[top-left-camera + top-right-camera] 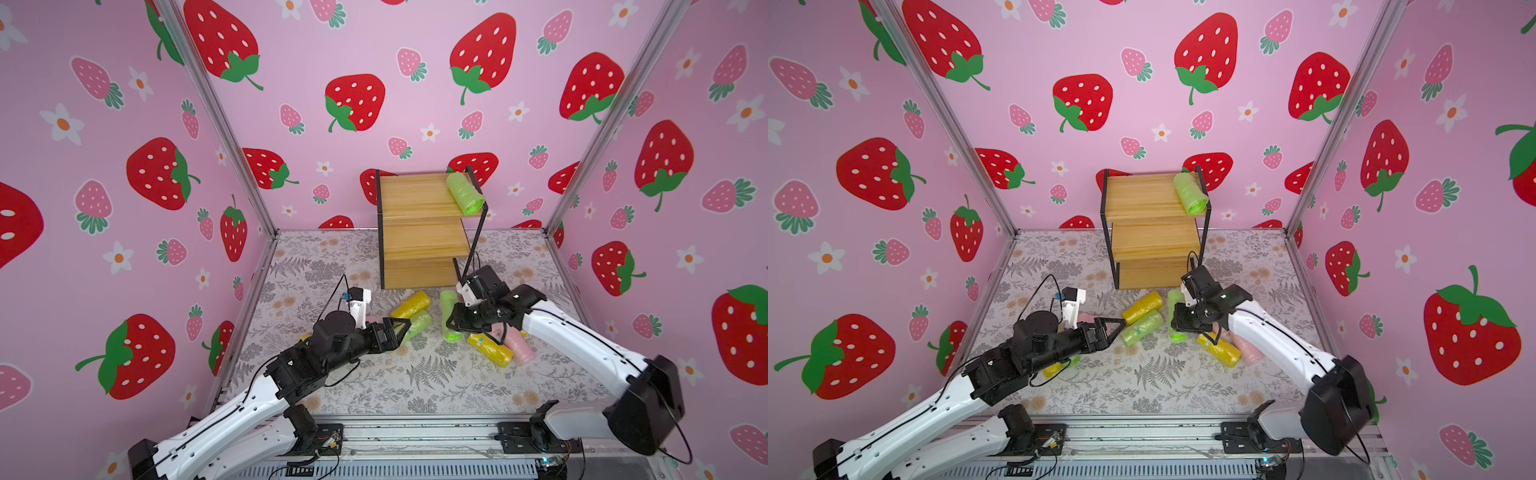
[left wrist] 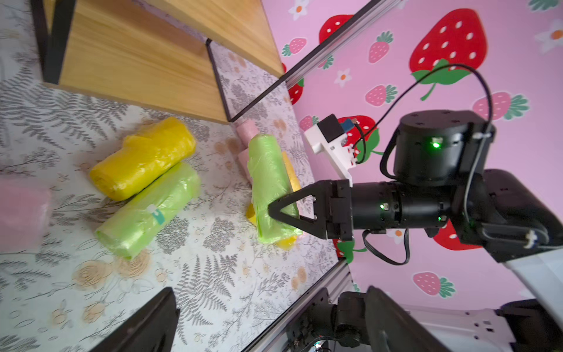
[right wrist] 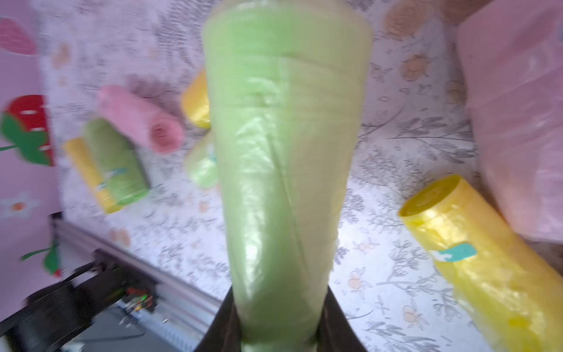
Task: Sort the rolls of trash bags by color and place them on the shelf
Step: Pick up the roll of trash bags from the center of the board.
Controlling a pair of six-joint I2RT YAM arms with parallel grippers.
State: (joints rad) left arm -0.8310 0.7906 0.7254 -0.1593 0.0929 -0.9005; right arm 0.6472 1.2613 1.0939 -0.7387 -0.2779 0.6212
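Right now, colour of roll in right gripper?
Light green; roll shows best in right wrist view.

The floral table (image 1: 374, 386) carries the shelf (image 1: 415, 245) at its back. A green roll (image 1: 464, 193) lies at the right end of the top board (image 1: 411, 193). On the table before the shelf, a yellow roll (image 1: 410, 304) and a second green roll (image 1: 417, 324) touch side by side. To their right lie a second yellow roll (image 1: 492, 351) and a pink roll (image 1: 521, 351).

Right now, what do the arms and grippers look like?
Left arm and right arm: white shells, black joints, thin black cables. Left gripper and right gripper: black, triangular open-frame fingers. White wrist camera brackets; green lights on the right wrist.
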